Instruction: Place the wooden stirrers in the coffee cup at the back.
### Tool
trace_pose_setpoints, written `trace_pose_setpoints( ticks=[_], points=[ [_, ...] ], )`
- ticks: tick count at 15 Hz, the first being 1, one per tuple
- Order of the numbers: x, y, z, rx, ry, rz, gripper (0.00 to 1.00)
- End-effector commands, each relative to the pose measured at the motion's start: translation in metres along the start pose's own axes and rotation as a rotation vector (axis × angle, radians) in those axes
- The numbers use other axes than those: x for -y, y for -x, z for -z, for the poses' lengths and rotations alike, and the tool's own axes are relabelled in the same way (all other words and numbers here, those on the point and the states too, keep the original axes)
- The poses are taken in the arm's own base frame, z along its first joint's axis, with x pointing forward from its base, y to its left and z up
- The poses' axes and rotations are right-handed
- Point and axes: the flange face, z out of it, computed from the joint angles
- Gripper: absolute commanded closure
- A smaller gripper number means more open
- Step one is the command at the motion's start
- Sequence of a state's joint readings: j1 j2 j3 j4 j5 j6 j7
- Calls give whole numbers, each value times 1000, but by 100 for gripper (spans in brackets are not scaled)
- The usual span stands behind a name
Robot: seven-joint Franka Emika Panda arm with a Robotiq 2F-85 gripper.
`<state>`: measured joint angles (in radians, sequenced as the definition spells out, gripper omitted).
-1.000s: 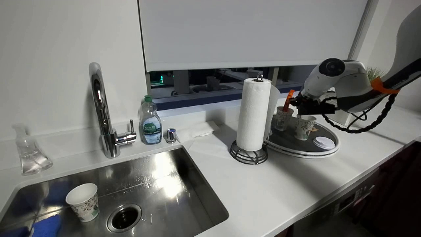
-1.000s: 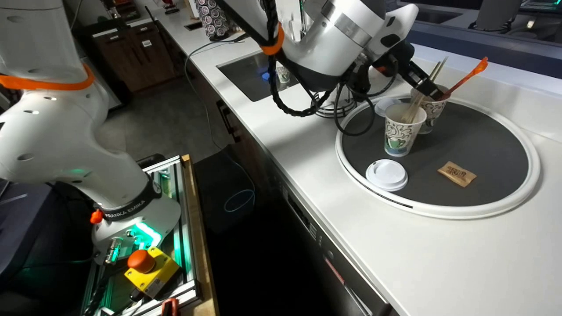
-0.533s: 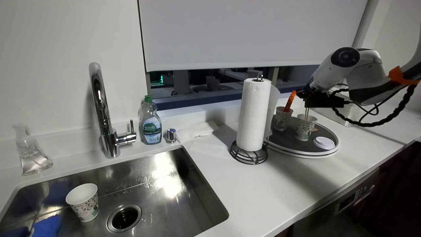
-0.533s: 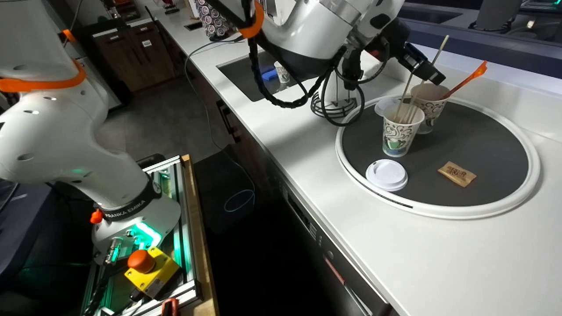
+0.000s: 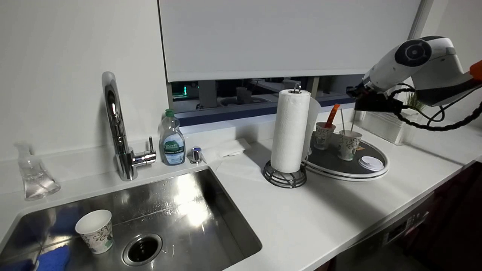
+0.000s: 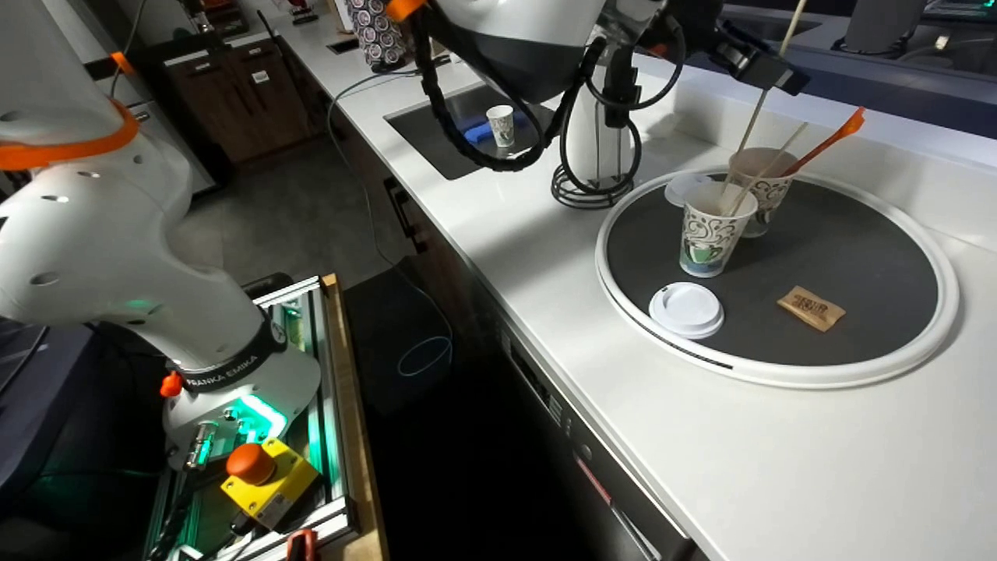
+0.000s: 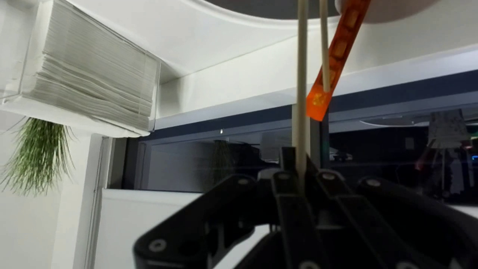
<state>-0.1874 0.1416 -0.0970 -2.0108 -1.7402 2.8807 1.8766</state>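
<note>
My gripper (image 6: 788,78) is shut on one thin tan wooden stirrer (image 6: 752,125), also in the wrist view (image 7: 302,74) between the fingertips (image 7: 297,160). The stirrer stands nearly upright, its upper end above the fingers and its lower end inside the nearer patterned paper cup (image 6: 707,238). A second wooden stirrer (image 6: 773,167) leans loose in that same cup and also shows in the wrist view (image 7: 325,48). The back coffee cup (image 6: 769,195) stands close behind, with an orange stick (image 6: 827,146) leaning in it. Both cups (image 5: 348,146) are upright.
The cups stand on a round dark tray with a white rim (image 6: 802,377). A white lid (image 6: 685,310) and a brown packet (image 6: 811,308) lie on it. A paper towel roll (image 5: 290,131) stands beside the tray. A napkin box (image 7: 93,71) stands near the window. The sink (image 5: 177,222) lies further along.
My gripper has risen above the cups, drawing one wooden stirrer upward. The other stirrer has come away from it and tilted against the nearer cup's rim. The cups have barely moved.
</note>
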Motion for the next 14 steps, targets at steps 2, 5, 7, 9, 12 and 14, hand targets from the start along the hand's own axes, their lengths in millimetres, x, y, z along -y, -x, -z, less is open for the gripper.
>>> trace_pose_setpoints(
  ticks=[2,5,7,9,12,14],
  points=[
    [1,-23,18,-118,-24,-69,99],
    [12,-35,20,-190,-52,-113,99],
    [30,-38,13,-239,-68,-146,99],
    [45,-35,5,-271,-69,-169,99],
    [62,-20,-13,-274,-48,-172,99],
    [69,-6,-27,-265,-31,-166,99]
  ],
)
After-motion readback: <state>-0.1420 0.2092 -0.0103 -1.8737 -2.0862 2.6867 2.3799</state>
